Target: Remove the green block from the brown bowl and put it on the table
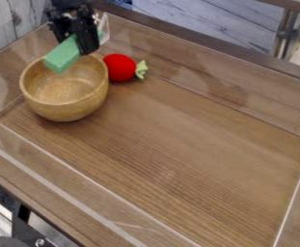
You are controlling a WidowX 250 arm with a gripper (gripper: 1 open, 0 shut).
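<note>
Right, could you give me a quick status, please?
Gripper shut on green block. Block above brown bowl, clear of it. Red toy beside bowl.

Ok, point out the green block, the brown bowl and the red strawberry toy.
green block (64, 55), camera view, middle of its light-green face, held in the gripper above the bowl.
brown bowl (49, 105), camera view, near outer wall.
red strawberry toy (119, 68), camera view, middle of its red body.

hand (72, 41) gripping green block (64, 56), above brown bowl (65, 102)
</note>
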